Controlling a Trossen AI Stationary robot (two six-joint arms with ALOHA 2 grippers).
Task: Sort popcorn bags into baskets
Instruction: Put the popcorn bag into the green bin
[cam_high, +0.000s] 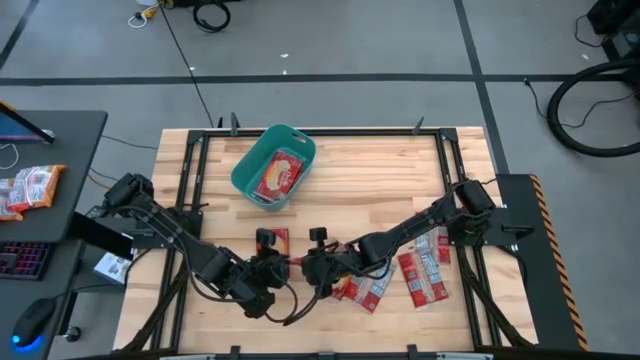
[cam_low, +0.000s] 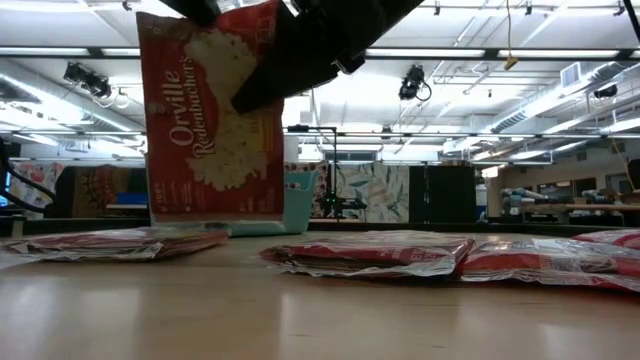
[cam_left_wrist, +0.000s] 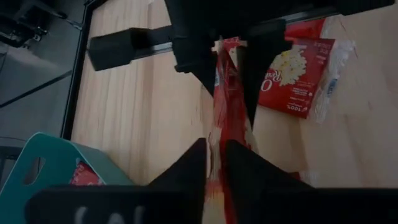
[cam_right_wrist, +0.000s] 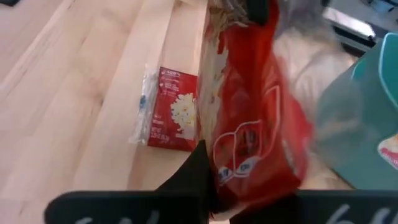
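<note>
A red popcorn bag (cam_low: 210, 120) hangs upright above the table's near middle, between my two grippers. My left gripper (cam_high: 270, 270) comes from the left and my right gripper (cam_high: 312, 263) from the right; the right is shut on it, and the left is opening with the bag still between its fingers. Another popcorn bag (cam_high: 272, 240) lies flat on the wood to their left. The teal basket (cam_high: 300, 147) stands at the far middle with one bag (cam_high: 279, 174) lying inside. My left gripper has the bag's near edge (cam_left_wrist: 219, 140) between its two fingers, seen edge-on, coming slanting down from the table's left. My right gripper pinches the opposite end of the bag (cam_left_wrist: 229, 59) between its two fingers (cam_left_wrist: 258, 68), coming slanting down from the right. The bag hangs upright, its lower edge (cam_low: 215, 212) clear of the table.
Several more red bags (cam_high: 420, 270) lie flat on the table's near right, some overlapping (cam_high: 362, 290). The table's black frame rails (cam_high: 190, 190) run along its sides. Bare wood lies between the grippers and the basket.
</note>
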